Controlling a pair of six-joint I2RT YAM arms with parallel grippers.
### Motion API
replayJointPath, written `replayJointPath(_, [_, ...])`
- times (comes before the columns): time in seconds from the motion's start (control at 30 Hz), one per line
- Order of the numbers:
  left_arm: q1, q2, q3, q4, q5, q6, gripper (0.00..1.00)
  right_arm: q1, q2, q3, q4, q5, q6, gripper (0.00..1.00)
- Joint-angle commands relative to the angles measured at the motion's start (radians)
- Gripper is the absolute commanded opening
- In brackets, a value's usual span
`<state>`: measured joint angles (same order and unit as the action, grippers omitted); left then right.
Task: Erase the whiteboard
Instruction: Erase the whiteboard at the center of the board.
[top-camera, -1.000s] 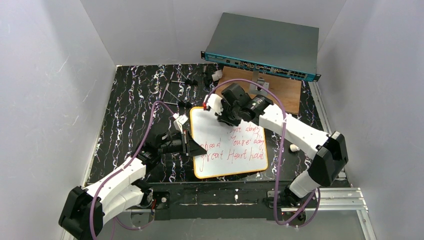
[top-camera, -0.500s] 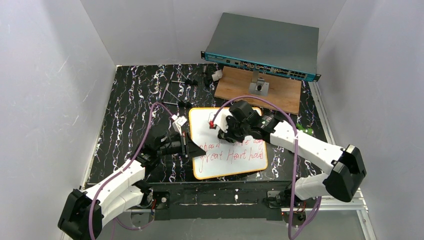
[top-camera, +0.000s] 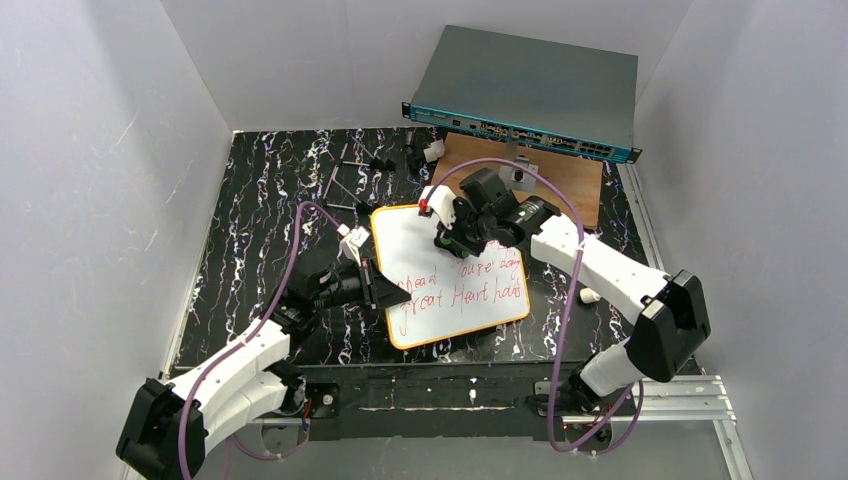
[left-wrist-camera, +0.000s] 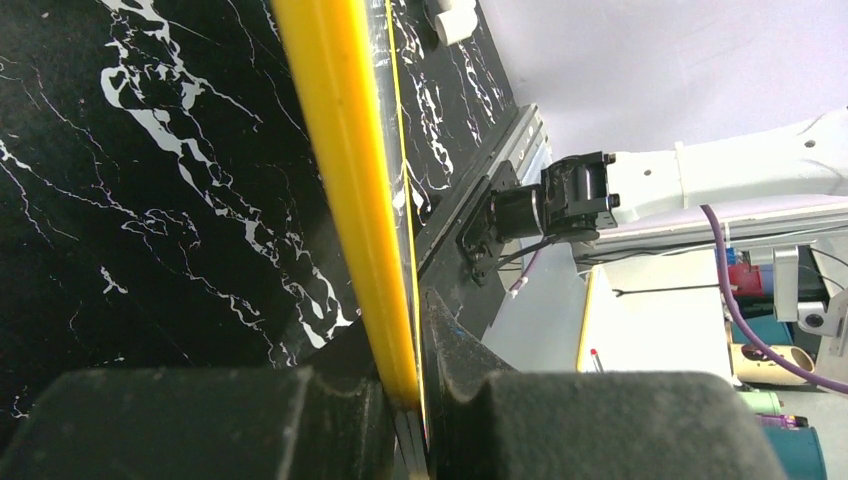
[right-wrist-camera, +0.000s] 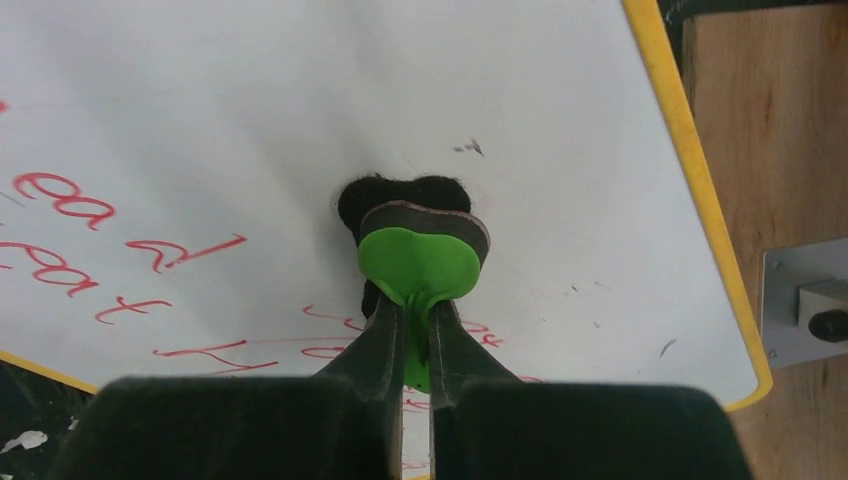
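We are bracing the whiteboard (top-camera: 412, 250) in clenched left fingers (left-wrist-camera: 200, 420), pressing the right fingers' (right-wrist-camera: 375, 350) gripped eraser (right-wrist-camera: 420, 265) flat toward lower-centre red writing (top-camera: 460, 297).

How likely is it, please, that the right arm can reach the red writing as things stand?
Probably yes: the right gripper holds the green eraser on the whiteboard, just beside the red writing, with nothing between.
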<state>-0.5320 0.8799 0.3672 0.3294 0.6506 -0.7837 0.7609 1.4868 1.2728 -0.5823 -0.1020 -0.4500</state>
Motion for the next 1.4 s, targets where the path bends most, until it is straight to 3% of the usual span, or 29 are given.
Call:
replayJointPath(0.0, [-0.022, -0.030, 0.022, 0.176, 0.152, 0.074, 0.00, 0.058, -0.022, 0.017, 0.025, -0.139, 0.009, 0.01])
replayJointPath(0.17, [-0.022, -0.022, 0.021, 0.180, 0.147, 0.079, 0.00, 0.095, -0.091, -0.136, 0.005, -0.233, -0.041, 0.01])
replayJointPath(0.33, [-0.022, -0.027, 0.017, 0.174, 0.146, 0.081, 0.00, 0.047, -0.128, -0.261, 0.113, -0.052, -0.017, 0.01])
replayJointPath(0.5, [-0.022, -0.018, 0.016, 0.182, 0.153, 0.077, 0.00, -0.049, -0.104, -0.161, 0.143, 0.025, 0.030, 0.01])
replayJointPath(0.77, [-0.022, -0.024, 0.027, 0.168, 0.154, 0.078, 0.00, -0.024, 0.022, 0.071, 0.074, -0.044, 0.049, 0.01])
replayJointPath(0.97, [-0.023, -0.029, 0.022, 0.170, 0.151, 0.081, 0.00, 0.052, -0.062, -0.092, 0.054, -0.140, -0.019, 0.01])
replayJointPath(1.13, [-0.022, -0.020, 0.022, 0.185, 0.155, 0.076, 0.00, -0.008, -0.133, -0.269, 0.128, -0.051, -0.028, 0.01])
replayJointPath(1.37, [-0.022, -0.005, 0.026, 0.192, 0.163, 0.072, 0.00, -0.107, -0.093, -0.174, 0.161, 0.007, -0.001, 0.01])
